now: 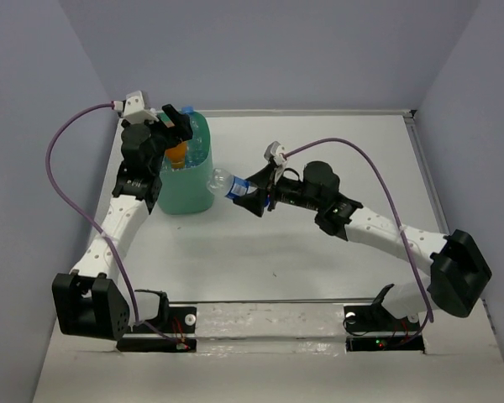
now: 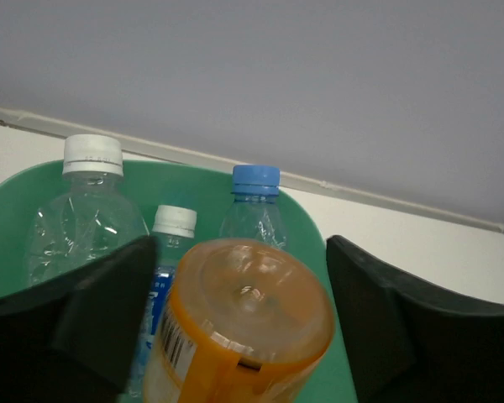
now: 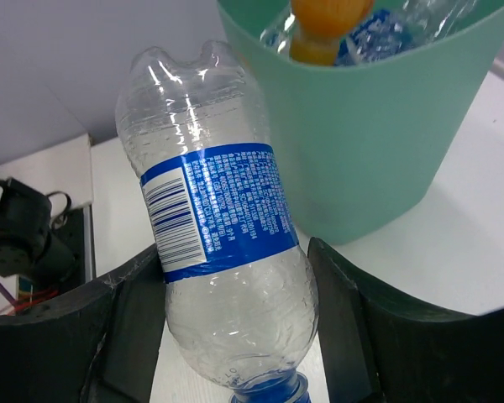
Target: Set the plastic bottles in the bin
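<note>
**Bin.** In the top view, the mint-green bin (image 1: pixel 185 200) stands on the table (image 1: pixel 319 252) at 10 o'clock from the table centre, near the far left corner.

**Left tool.** The left tool (image 1: pixel 175 126) hangs over the bin opening. Its jaws stand apart. In the left wrist view, the orange bottle (image 2: pixel 244 327) lies between them, base toward the camera, with a narrow gap on each side. The tool is therefore open and grips nothing.

**Bin contents.** Beyond the orange bottle, three clear bottles stand upright in the bin: a white-capped bottle (image 2: pixel 86 214) at 10 o'clock, a small blue-labelled bottle (image 2: pixel 171 239) at 11 o'clock and a blue-capped bottle (image 2: pixel 254 206) at 12 o'clock.

**Right tool.** The right tool (image 1: pixel 250 195) is at 3 o'clock from the bin. It is clamped on a clear blue-labelled bottle (image 3: pixel 223 252), with both fingers against the bottle's sides. The bottle is held above the table, its base just beside the bin's outer wall and its blue cap toward the wrist.
</note>
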Motion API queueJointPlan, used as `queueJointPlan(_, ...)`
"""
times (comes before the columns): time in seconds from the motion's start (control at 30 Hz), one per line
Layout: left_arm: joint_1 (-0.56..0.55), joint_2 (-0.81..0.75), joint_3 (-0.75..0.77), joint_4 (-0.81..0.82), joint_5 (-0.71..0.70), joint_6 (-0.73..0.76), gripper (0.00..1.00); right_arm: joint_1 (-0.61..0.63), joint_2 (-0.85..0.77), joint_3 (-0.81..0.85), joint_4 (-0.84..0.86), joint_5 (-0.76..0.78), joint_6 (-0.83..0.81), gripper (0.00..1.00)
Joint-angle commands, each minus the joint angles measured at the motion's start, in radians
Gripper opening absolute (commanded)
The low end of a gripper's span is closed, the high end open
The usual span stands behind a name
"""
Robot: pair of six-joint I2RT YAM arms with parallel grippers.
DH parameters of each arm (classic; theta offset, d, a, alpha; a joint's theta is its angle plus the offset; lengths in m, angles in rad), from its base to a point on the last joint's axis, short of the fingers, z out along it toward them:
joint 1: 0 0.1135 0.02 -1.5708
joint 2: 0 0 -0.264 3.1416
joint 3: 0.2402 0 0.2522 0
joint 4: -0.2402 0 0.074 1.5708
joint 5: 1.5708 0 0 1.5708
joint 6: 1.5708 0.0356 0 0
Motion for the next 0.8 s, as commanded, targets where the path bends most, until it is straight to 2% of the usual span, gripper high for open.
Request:
queueJointPlan(0.0, -0.017, -0.071, -0.007, 0.066, -0.049, 0.043, 0.99, 0.001, -0.004, 0.147, 0.066, 0.102, 0.078, 0.4)
queueJointPlan(0.33, -0.017, -0.273, 0.048, -0.1, -0.013, 0.0, 0.99, 0.001, 0.158, 0.39, 0.132, 0.199, 0.197, 0.4)
queueJointPlan(0.6, -0.017, -0.483, -0.021, -0.235, -0.048, 0.049, 0.99, 0.001, 0.422, 0.674, 0.235, 0.203, 0.291, 0.4)
queueJointPlan(0.77, -0.017, -0.568, -0.097, -0.208, -0.068, 0.06, 0.99, 0.001, 0.621, 0.863, 0.246, 0.185, 0.323, 0.41)
